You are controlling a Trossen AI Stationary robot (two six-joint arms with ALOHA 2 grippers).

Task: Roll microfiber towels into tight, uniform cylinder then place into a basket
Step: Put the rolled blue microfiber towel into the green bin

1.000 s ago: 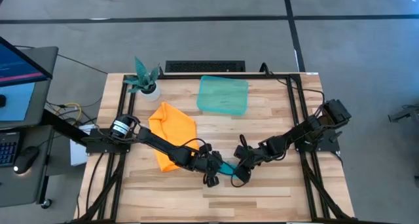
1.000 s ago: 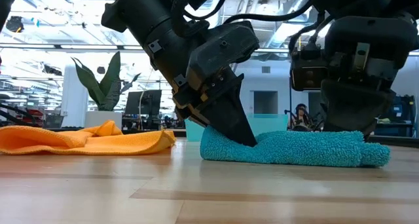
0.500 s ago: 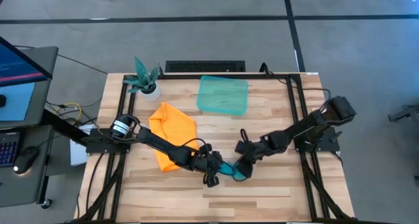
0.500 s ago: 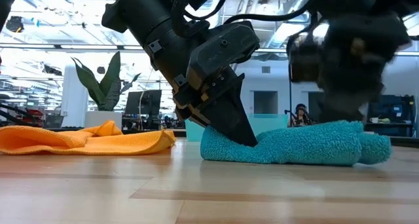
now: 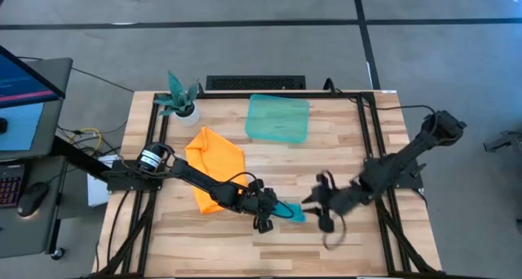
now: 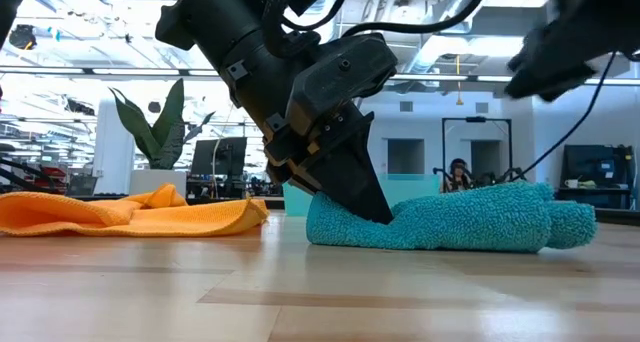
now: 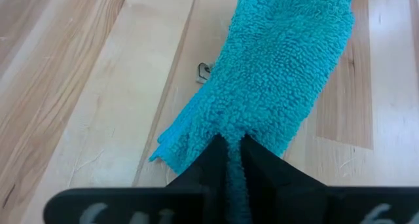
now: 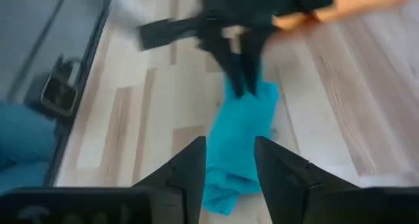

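High view: right gripper (image 5: pixel 324 216) open, withdrawn off turquoise towel (image 5: pixel 294 213); left gripper (image 5: pixel 276 205) still clamped on it

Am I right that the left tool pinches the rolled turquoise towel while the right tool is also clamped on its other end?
Not quite. The left tool does pinch the turquoise towel, but the right tool is open and clear of it, per the right wrist view.

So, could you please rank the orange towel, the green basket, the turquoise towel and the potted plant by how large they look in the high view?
1. Orange towel, spread out, largest.
2. Green basket, slightly smaller.
3. Potted plant.
4. Turquoise towel, rolled and partly hidden under the left gripper, so its rank below the plant is unsure.
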